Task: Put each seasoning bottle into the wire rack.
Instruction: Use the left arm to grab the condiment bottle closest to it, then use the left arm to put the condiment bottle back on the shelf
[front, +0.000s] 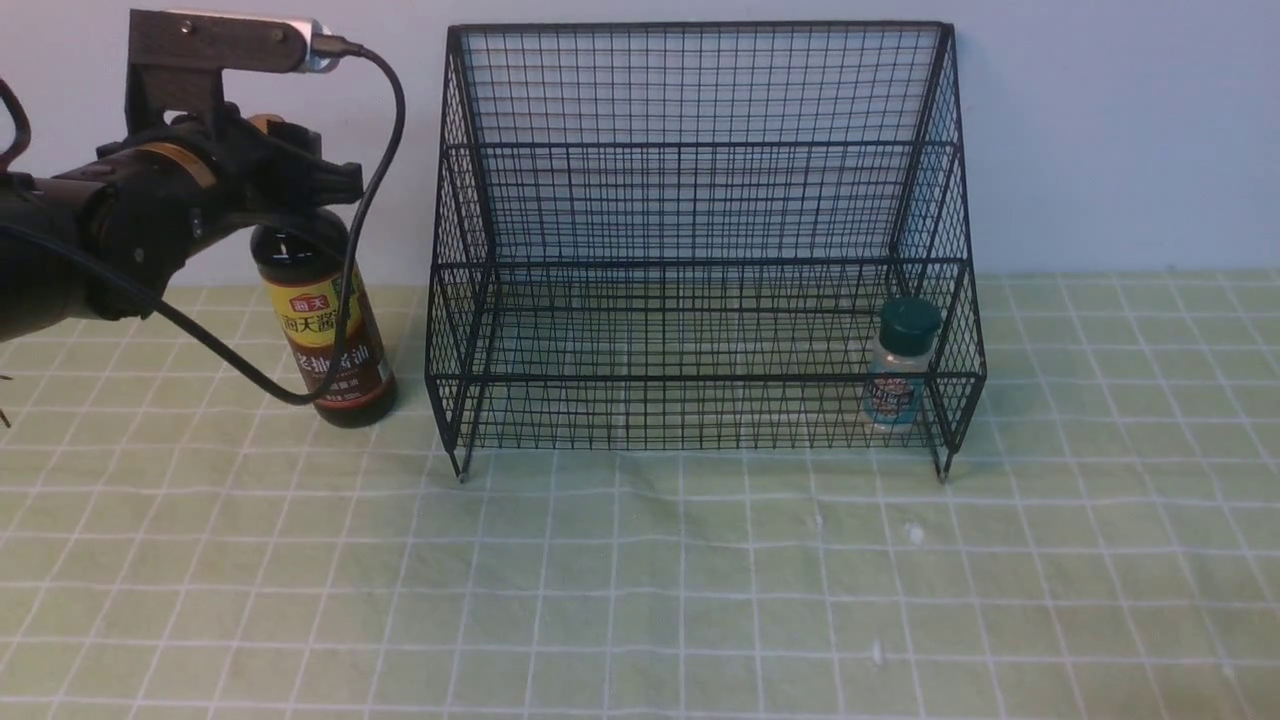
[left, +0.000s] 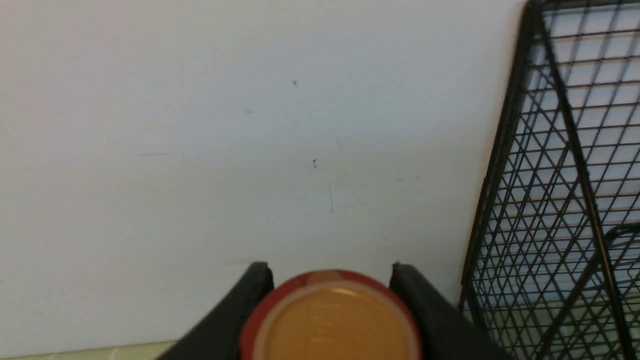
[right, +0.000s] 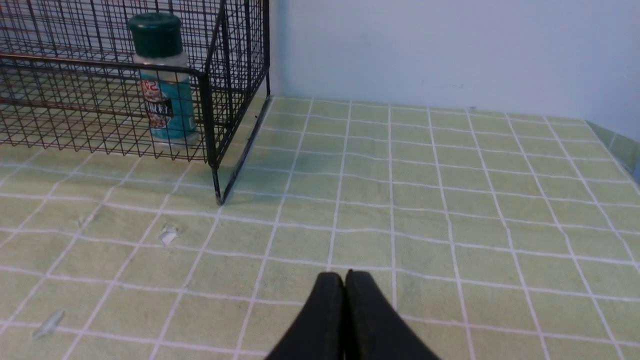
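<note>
Pale wall (front: 1100, 130) behind, green checked cloth over the worktop (front: 640, 600). Black wire rack (front: 700, 250) stands at the far middle, close to the wall.

- Shaker (front: 900, 365): upright inside the rack's lower tier, at its right end. That one looks done.
- Soy-sauce bottle (front: 325, 340): upright on the worktop, just left of the rack and outside it. Not yet lifted.
- Left claw (left: 330, 275): partly closed around the bottle's cap (left: 330, 320). The wrist view shows a finger set against each side of the cap with no gap. Reads as a grip on the cap alone.
- Right claw (right: 344, 275): fingers pressed together, nothing in them, low over bare worktop to the right of the rack.
- Cable (front: 370, 200) from the left arm loops down across the front of the bottle's label.

Step in hand, as I judge it: lift the bottle and carry it right into the rack.

How to do it well:
- The hold is high and narrow on a tall bottle, so confirm the squeeze before lifting and raise slowly. A jerk could let the cap slip or the body swing.
- Go straight up until the base clears the rack's low front rail, then move right. The rack's left wall is close, so don't cut the corner.
- Keep the bottle vertical and watch that the cable loop doesn't snag the mesh.
- Aim for the left part of the lower tier, well apart from the shaker.
- Release only once the base sits flat on the wire.
</note>
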